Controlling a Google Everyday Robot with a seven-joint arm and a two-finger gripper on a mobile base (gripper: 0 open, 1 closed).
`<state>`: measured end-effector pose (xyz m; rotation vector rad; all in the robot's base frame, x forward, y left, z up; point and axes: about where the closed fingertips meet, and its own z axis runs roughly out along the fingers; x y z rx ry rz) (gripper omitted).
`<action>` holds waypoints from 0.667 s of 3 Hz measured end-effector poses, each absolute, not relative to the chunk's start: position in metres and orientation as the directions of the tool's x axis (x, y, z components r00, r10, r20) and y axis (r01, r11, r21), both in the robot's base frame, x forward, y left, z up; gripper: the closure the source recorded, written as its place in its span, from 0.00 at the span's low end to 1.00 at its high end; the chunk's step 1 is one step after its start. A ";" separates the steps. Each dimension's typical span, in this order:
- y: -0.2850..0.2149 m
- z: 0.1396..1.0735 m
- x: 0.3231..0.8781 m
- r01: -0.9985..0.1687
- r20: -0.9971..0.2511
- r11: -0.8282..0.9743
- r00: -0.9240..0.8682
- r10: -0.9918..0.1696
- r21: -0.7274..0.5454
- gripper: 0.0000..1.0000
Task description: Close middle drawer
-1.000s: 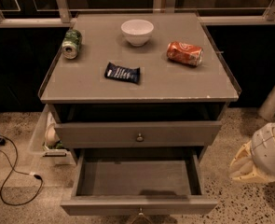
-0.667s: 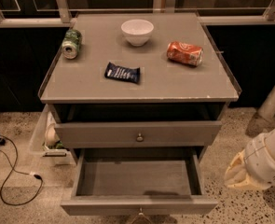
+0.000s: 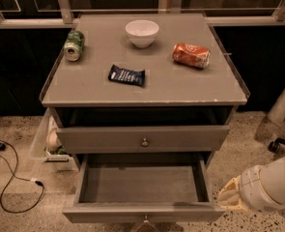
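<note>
The middle drawer [image 3: 143, 212] is pulled far out at the bottom of the view. Its grey inside [image 3: 142, 182] is bare and its small round knob [image 3: 146, 221] sits at the lower edge of the frame. Above it is the topmost drawer [image 3: 142, 138] with a like knob, its front a little forward of the cabinet. My gripper [image 3: 230, 199], cream-coloured on a white arm, is low at the right. It is just beside the right front corner of the middle drawer, at about the height of its front.
The cabinet top [image 3: 190, 88] holds a white bowl [image 3: 142, 32], a green can [image 3: 74, 45] on its side, an orange can [image 3: 191, 55] on its side and a dark snack packet [image 3: 126, 75]. A clear bin [image 3: 48, 141] stands left of the cabinet, with a black cable [image 3: 14, 178] on the floor. A white post [image 3: 284, 100] is at right.
My gripper and arm have moved down and to the left, closer to the right front corner of the open middle drawer. The drawers have not moved.
</note>
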<state>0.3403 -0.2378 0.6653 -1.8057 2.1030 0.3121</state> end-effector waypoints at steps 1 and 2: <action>-0.228 0.637 0.353 -0.982 -0.480 0.161 -0.094 -0.872 -0.101 1.00; -0.222 0.626 0.350 -0.984 -0.469 0.150 -0.091 -0.878 -0.091 1.00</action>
